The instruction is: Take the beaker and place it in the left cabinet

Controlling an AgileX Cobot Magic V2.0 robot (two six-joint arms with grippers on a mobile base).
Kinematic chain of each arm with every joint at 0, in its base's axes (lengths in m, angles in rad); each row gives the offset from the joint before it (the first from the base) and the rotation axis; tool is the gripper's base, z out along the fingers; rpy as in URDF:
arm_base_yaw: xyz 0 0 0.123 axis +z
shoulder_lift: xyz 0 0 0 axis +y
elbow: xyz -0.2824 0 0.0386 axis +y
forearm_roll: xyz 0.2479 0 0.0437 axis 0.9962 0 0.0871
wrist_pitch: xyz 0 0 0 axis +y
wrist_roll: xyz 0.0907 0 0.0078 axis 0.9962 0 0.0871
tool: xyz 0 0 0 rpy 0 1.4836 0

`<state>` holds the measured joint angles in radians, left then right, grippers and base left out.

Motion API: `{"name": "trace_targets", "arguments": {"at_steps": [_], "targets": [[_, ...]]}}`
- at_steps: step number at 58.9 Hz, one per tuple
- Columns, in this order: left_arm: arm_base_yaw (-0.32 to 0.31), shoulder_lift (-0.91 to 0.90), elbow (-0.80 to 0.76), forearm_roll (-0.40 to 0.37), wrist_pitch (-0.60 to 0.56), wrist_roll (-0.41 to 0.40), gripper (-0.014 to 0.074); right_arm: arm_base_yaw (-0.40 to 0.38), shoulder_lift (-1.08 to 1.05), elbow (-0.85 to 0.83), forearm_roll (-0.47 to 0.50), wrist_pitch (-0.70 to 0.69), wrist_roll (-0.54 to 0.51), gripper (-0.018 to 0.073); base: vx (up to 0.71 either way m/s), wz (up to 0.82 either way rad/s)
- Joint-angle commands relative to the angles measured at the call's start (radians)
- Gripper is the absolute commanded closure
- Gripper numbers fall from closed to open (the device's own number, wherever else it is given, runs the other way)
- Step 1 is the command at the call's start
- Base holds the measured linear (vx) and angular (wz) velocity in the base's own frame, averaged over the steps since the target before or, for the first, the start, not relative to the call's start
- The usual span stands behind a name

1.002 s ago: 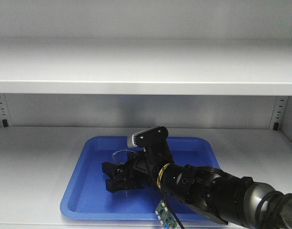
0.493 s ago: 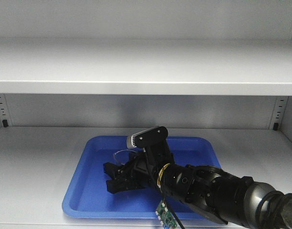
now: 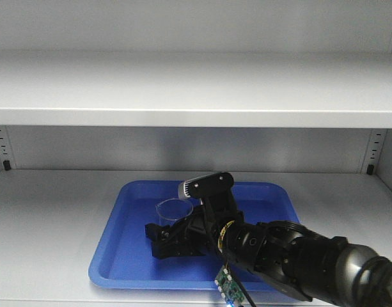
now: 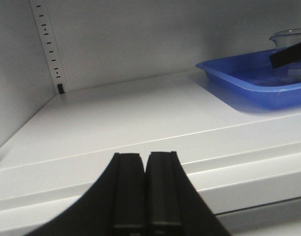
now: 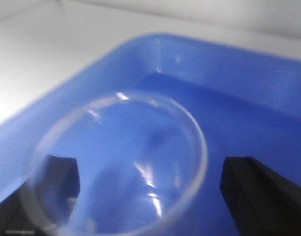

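Note:
The beaker (image 3: pixel 174 211), small and of clear glass, stands upright in a blue tray (image 3: pixel 116 256) on the lower shelf of the left cabinet (image 3: pixel 48 211). My right gripper (image 3: pixel 162 238) is open, with one finger on each side of the beaker. In the right wrist view the beaker (image 5: pixel 121 167) sits between the fingers (image 5: pixel 253 191), with a gap to the right one. My left gripper (image 4: pixel 145 162) is shut and empty, low in front of the shelf edge, well left of the tray (image 4: pixel 248 83) and beaker (image 4: pixel 287 35).
A wide upper shelf (image 3: pixel 196 89) runs overhead. Slotted upright strips (image 3: pixel 0 147) stand at the back corners. The shelf's side wall (image 4: pixel 17 73) is close on the left. The right arm's black body (image 3: pixel 291 256) reaches over the tray's front right.
The right arm has shifted a little right and down. The beaker's rim now shows more clearly and upright above the fingers. The tray sits slightly further right in view.

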<state>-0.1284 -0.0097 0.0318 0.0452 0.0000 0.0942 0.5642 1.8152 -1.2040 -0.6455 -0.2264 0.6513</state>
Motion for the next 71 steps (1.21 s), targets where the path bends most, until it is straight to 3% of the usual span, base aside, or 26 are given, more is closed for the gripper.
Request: {"name": "trace_targets", "arguments": {"at_steps": [1, 29, 54, 71], "targets": [[-0.001, -0.019, 0.016, -0.003, -0.075, -0.003, 0.0595, -0.004, -0.099, -0.015, -0.038, -0.085, -0.001, -0.0083, 0.00, 0.00], [-0.001, -0.019, 0.016, -0.003, -0.075, -0.003, 0.0595, -0.004, -0.256, 0.070, -0.067, -0.087, -0.002, -0.0045, 0.00, 0.00], [-0.001, -0.019, 0.016, -0.003, -0.075, -0.003, 0.0595, -0.004, -0.440, 0.244, -0.066, -0.082, -0.001, 0.0147, 0.00, 0.00], [-0.001, -0.019, 0.016, -0.003, -0.075, -0.003, 0.0595, -0.004, -0.473, 0.276, -0.067, -0.049, -0.001, 0.0249, 0.00, 0.00]]}}
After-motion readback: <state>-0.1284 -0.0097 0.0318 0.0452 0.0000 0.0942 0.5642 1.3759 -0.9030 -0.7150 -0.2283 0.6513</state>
